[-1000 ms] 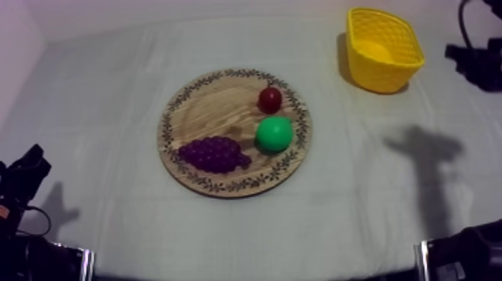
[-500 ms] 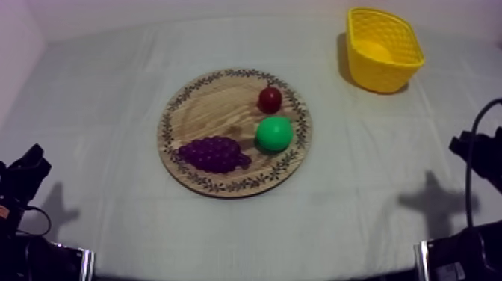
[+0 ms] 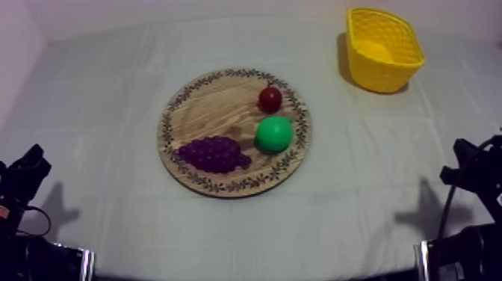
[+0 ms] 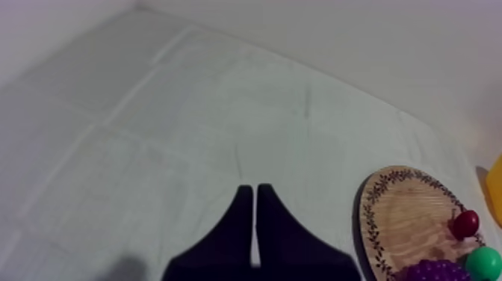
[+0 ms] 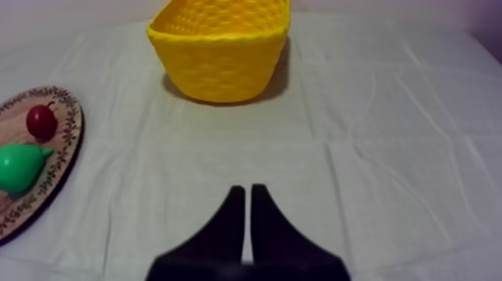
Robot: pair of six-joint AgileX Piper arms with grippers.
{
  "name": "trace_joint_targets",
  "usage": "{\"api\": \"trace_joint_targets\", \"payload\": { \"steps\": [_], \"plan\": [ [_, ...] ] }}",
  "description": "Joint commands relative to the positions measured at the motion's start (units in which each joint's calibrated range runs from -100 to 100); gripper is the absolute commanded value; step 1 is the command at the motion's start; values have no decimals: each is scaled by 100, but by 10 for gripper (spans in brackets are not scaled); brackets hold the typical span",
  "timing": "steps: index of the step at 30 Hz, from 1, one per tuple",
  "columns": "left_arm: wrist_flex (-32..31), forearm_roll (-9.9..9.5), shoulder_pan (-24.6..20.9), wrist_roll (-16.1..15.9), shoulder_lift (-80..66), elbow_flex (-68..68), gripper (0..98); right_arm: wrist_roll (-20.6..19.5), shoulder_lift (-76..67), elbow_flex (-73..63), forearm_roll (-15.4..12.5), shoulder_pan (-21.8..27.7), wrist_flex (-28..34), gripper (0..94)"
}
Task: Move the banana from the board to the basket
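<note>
A pale shape, taken for the banana point(image 3: 371, 51), is seen inside the yellow woven basket point(image 3: 388, 75), well apart from the round wooden board point(image 3: 217, 112). It is judged light and smooth, best pinched mid-body. The left gripper point(image 4: 254, 190) and right gripper point(image 5: 247, 190) are held off the board, fingers pressed together.

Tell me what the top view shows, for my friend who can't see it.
A round wooden board sits mid-table holding a bunch of grapes, a green pear and a small red fruit. A yellow basket stands at the far right; the left arm and right arm sit low at the sides.
</note>
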Motion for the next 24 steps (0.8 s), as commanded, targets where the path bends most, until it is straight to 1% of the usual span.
{"api": "trace_joint_targets", "payload": {
  "steps": [1, 4, 6, 24],
  "plan": [
    [0, -3, -2, 1, -5, -1, 1, 347, 2, 2, -19, 2, -30, 7],
    [0, -3, -2, 1, -5, -1, 1, 541, -6, 3, -30, 7, -34, 7],
    [0, -3, -2, 0, -5, -1, 1, 586, -8, 4, -32, 8, -35, 7],
    [0, -3, -2, 1, -5, -1, 1, 576, -10, 4, -35, 10, -36, 7]
  ]
}}
